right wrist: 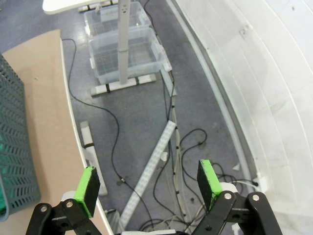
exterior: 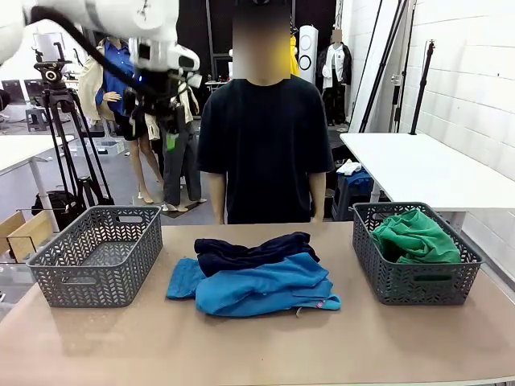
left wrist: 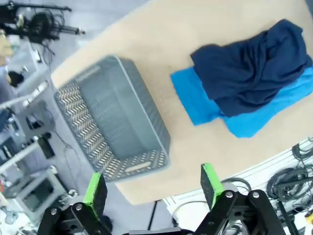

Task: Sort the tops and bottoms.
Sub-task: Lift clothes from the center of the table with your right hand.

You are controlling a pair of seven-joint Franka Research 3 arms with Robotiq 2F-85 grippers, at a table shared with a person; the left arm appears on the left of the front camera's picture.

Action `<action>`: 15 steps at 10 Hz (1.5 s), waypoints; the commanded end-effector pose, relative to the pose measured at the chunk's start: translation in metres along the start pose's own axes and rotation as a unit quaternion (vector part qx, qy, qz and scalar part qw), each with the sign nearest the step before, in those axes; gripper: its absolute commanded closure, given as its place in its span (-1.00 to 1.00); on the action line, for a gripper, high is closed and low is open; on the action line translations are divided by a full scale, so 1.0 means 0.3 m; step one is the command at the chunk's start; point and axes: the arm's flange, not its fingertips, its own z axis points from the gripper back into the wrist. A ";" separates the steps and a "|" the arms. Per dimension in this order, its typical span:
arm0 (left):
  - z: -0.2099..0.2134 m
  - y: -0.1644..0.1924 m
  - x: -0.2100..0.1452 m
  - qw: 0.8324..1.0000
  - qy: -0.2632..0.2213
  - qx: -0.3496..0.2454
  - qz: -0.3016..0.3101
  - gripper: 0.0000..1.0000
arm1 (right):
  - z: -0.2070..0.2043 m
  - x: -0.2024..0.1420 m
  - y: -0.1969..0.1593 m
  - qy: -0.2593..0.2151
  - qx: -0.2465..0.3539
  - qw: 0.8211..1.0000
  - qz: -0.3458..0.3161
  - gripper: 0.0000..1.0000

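From the front we see the table [exterior: 257, 354] with a pile at its centre. The navy top [exterior: 249, 249] lies along the 12 o'clock side of the blue bottoms [exterior: 257, 291], overlapping them, and a small pink tag [exterior: 328, 304] shows at the pile's 4 o'clock corner. We cannot tell where one blue garment ends and the other begins. The green top [exterior: 414, 235] sits bunched in the right basket [exterior: 414, 285] at 3 o'clock, and the left basket [exterior: 96, 257] stands at 9 o'clock. A person [exterior: 261, 145] stands at 12 o'clock behind the table. The left gripper [left wrist: 151, 178] hangs high over the table's 9 o'clock end, released, its fingers spread wide. In its own view the left basket is at 9 o'clock and the pile at 2 o'clock. The right gripper [right wrist: 147, 172] is likewise released, hovering beyond the table edge over a floor [right wrist: 146, 98] strewn with cables [right wrist: 113, 147], with the right basket's wall at its 9 o'clock.
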 end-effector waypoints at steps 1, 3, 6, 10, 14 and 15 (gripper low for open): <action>-0.435 -0.080 -0.584 0.996 -0.037 -0.008 0.077 -1.00 | 0.001 -0.001 -0.003 0.003 0.002 1.000 0.002 -1.00; -0.432 0.001 -0.661 0.982 -0.127 -0.008 0.141 -1.00 | 0.001 -0.001 -0.003 0.003 0.002 1.000 0.002 -1.00; -0.223 0.059 -0.365 0.983 -0.105 -0.028 0.150 -1.00 | 0.001 -0.001 -0.003 0.003 0.002 1.000 0.002 -1.00; -0.223 0.059 -0.365 0.983 -0.105 -0.028 0.150 -1.00 | 0.001 -0.001 -0.003 0.003 0.002 1.000 0.002 -1.00; -0.223 0.059 -0.365 0.983 -0.105 -0.028 0.150 -1.00 | 0.129 0.266 0.232 -0.087 0.096 0.988 0.079 -1.00; -0.223 0.059 -0.365 0.983 -0.105 -0.028 0.150 -1.00 | 0.181 0.370 0.349 -0.114 0.130 0.979 0.110 -1.00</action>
